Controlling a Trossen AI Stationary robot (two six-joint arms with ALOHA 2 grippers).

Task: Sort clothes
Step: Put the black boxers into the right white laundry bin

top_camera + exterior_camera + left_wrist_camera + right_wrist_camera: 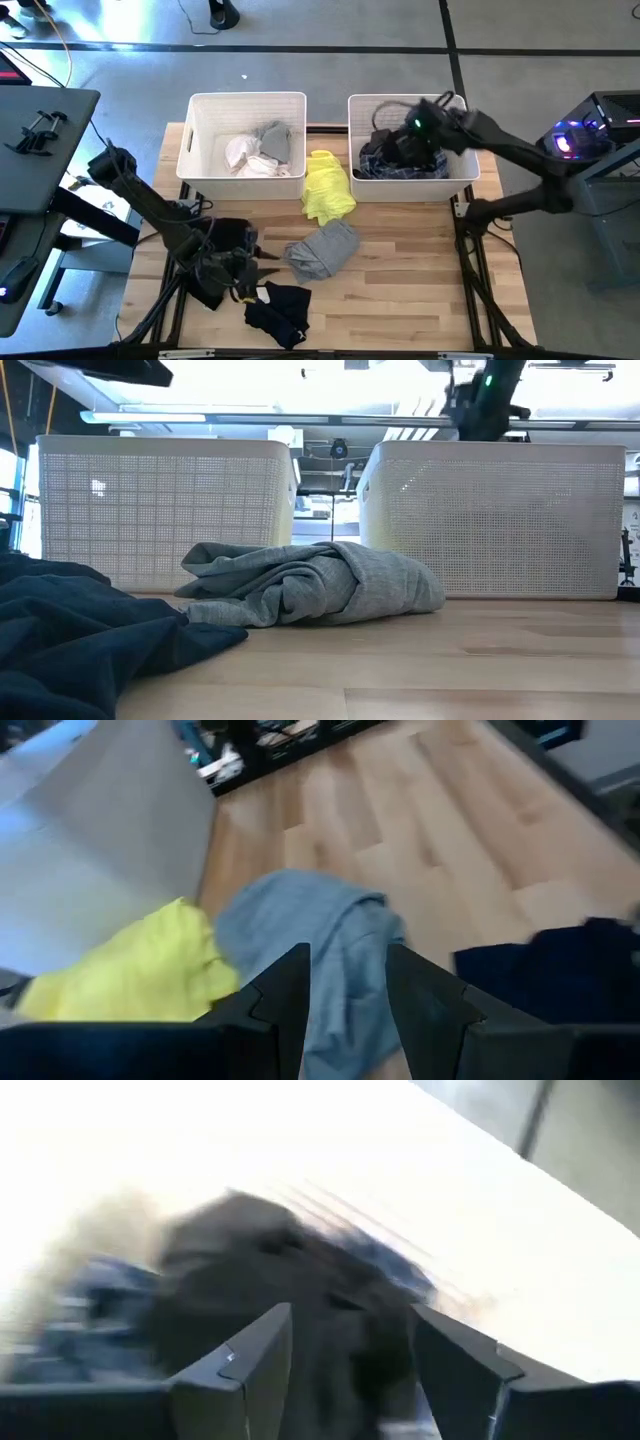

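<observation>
Two white bins are seen at the far edge of the wooden table [420,280]. The left bin [200,140] holds a white garment [243,155] and a grey piece [274,142]; the right bin [470,165] holds a blue plaid garment [385,168] with dark fabric on top. The right gripper [350,1370] is positioned over the right bin, its fingers [250,1355] spread and empty above the dark pile [290,1280]. A yellow garment [327,186] is found on the table between the bins, touching the left bin's front corner. A grey garment [322,248] lies just in front of the yellow one, bunched. The left gripper [345,995] is located well above the table's near left, jaws parted and holding nothing, pointed toward the grey garment. Black garments [277,310] lie just beside it near the front edge; a dark heap [90,630] is recorded in the low view.
</observation>
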